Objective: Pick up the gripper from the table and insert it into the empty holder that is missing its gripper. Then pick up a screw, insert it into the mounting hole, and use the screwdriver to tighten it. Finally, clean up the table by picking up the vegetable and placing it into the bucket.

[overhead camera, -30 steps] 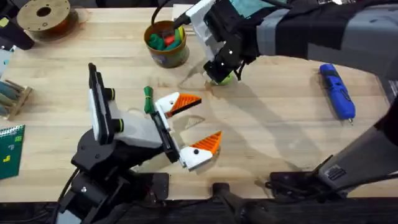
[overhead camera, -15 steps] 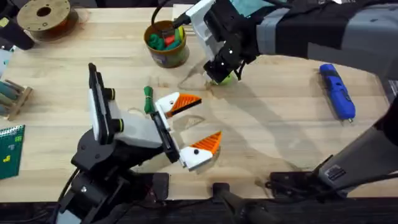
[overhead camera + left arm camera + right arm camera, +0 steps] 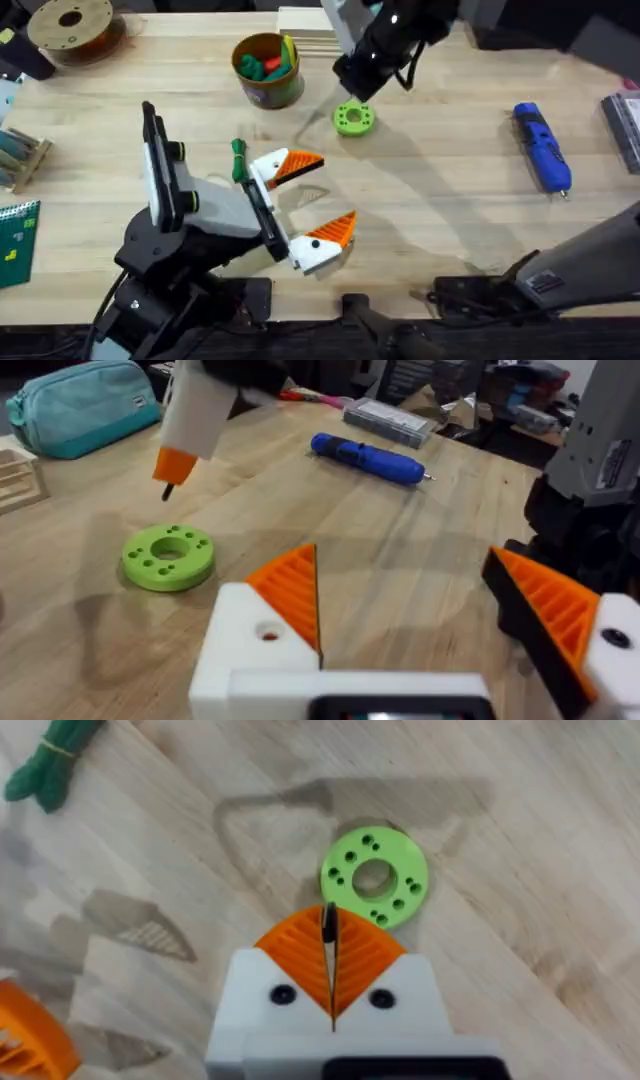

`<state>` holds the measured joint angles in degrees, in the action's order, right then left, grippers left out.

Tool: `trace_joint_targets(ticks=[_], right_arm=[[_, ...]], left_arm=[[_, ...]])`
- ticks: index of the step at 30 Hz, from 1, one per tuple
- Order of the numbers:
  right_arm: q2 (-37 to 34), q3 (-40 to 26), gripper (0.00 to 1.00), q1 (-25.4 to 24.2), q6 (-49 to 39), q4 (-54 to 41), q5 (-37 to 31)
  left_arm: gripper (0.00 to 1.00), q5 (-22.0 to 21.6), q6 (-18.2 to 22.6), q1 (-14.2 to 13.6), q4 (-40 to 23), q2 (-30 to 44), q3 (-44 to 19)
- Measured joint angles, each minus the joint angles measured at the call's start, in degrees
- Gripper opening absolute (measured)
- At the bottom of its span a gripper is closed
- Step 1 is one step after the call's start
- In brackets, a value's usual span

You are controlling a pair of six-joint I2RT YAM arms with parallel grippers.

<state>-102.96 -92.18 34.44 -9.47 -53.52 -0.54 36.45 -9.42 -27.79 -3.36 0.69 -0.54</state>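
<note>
My right fingers (image 3: pixel 330 935) are pressed together above the green disc (image 3: pixel 374 877), pinching a thin dark sliver that I take to be the screw (image 3: pixel 328 923). The grip looks marginal. Only a sliver sits between the ribbed pads, so a jolt or a tilted approach could let it twist or drop. A loose screw would roll across the bench (image 3: pixel 450 220) and be hard to pick up again. It could also hit the edge of a hole in the disc and get pushed out sideways. My left fingers (image 3: pixel 322 195) stand wide apart and empty, both with orange tips on. They are close to the vegetable (image 3: pixel 238 160), so a careless swing could knock it. The screwdriver (image 3: pixel 542 146) lies well off to the right, and the bucket (image 3: pixel 267 68) stands near the disc, where a reaching arm might clip it.
</note>
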Motion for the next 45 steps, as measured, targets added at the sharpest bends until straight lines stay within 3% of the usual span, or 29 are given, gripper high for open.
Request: trace_joint_targets(ticks=[5,13,27,45], right_arm=[[0.0,-8.5,0.007,1.1,-0.8,-9.9,2.4],[0.2,-20.6,0.007,4.6,-1.5,-21.0,13.7],[0.1,-21.3,0.007,15.8,-0.2,-24.5,19.1],[-3.2,-21.3,0.007,16.1,1.4,-22.6,19.1]], left_arm=[[0.987,0.0,0.0,0.0,0.0,0.0,0.0],[0.987,0.0,0.0,0.0,0.0,0.0,0.0],[0.987,0.0,0.0,0.0,0.0,0.0,0.0],[0.987,0.0,0.0,0.0,0.0,0.0,0.0]])
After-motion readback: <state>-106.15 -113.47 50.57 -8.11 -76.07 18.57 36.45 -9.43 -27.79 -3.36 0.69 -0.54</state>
